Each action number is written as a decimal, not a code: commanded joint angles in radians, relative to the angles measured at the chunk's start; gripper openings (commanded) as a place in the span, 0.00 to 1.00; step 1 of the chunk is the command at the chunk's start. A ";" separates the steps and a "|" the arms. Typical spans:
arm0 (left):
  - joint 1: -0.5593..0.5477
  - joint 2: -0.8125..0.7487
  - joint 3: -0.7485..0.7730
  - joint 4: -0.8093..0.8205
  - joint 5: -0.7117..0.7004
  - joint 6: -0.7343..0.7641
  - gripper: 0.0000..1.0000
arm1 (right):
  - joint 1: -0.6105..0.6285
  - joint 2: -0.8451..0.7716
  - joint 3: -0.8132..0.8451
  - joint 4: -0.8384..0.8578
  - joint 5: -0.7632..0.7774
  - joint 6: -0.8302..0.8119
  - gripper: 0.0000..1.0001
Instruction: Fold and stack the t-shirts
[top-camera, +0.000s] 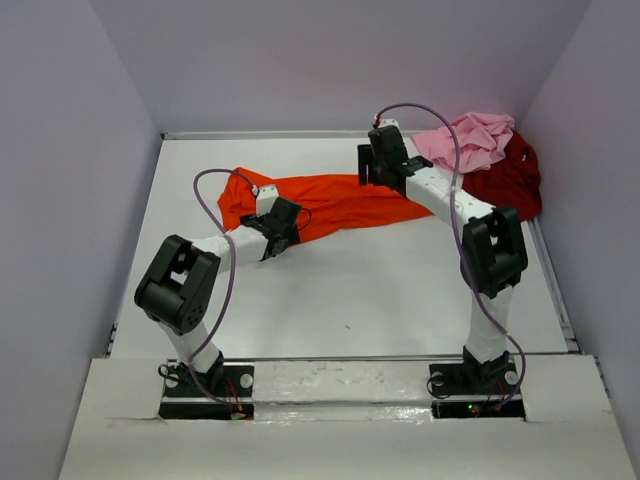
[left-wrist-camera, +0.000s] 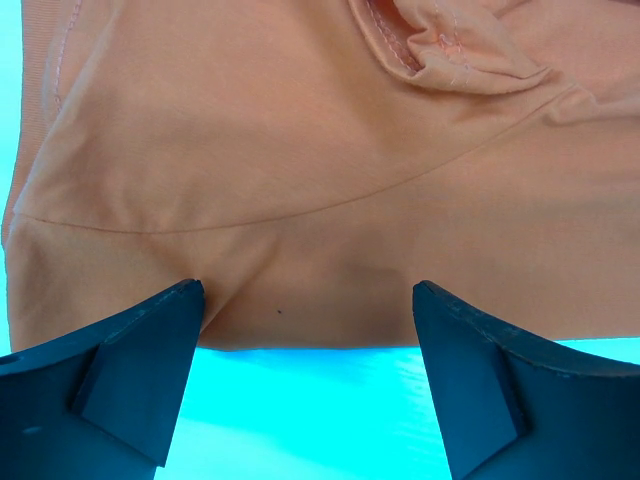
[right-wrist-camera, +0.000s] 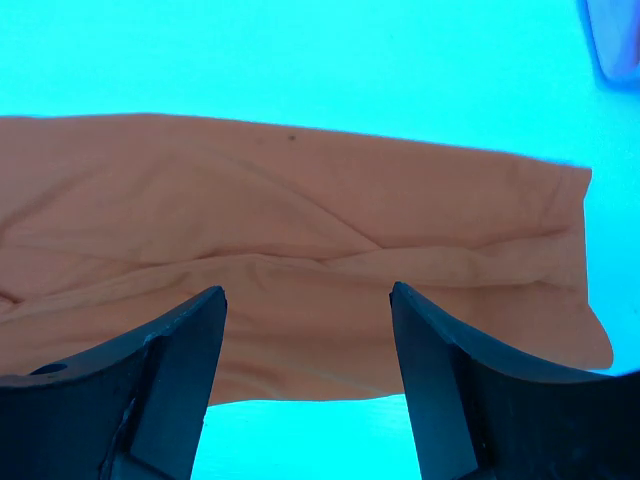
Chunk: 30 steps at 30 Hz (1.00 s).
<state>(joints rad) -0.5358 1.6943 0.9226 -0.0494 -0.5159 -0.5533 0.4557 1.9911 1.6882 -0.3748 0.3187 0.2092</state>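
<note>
Black left gripper (top-camera: 282, 228): jaws wide apart, empty, over left end of bright orange cloth t-shirt (top-camera: 345, 205).
Orange t-shirt: stretched along white counter (top-camera: 350, 295), mid-rear.
Right gripper (top-camera: 383, 165): jaws parted, empty, over its right end.
Light pink cloth t-shirt (top-camera: 470, 140), dark red cloth t-shirt (top-camera: 512, 180): crumpled together, rear right corner.

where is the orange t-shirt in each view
Top external: the orange t-shirt lies stretched sideways across the far half of the table.
Left wrist: the orange t-shirt fills the upper two thirds.
Right wrist: the orange t-shirt is a wide band across the middle.
Shared landmark: bare table along its edge, cyan in wrist views.
</note>
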 joint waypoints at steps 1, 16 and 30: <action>-0.004 -0.054 -0.014 0.006 -0.013 0.012 0.95 | -0.069 0.017 -0.073 0.017 0.008 0.086 0.73; -0.009 -0.045 -0.010 0.005 -0.022 0.016 0.95 | -0.179 0.090 -0.130 0.025 -0.058 0.185 0.73; -0.010 -0.039 -0.013 -0.001 -0.032 0.016 0.95 | -0.207 0.192 0.005 0.030 -0.072 0.154 0.73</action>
<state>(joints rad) -0.5419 1.6825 0.9112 -0.0467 -0.5171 -0.5465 0.2619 2.1612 1.6184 -0.3798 0.2390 0.3817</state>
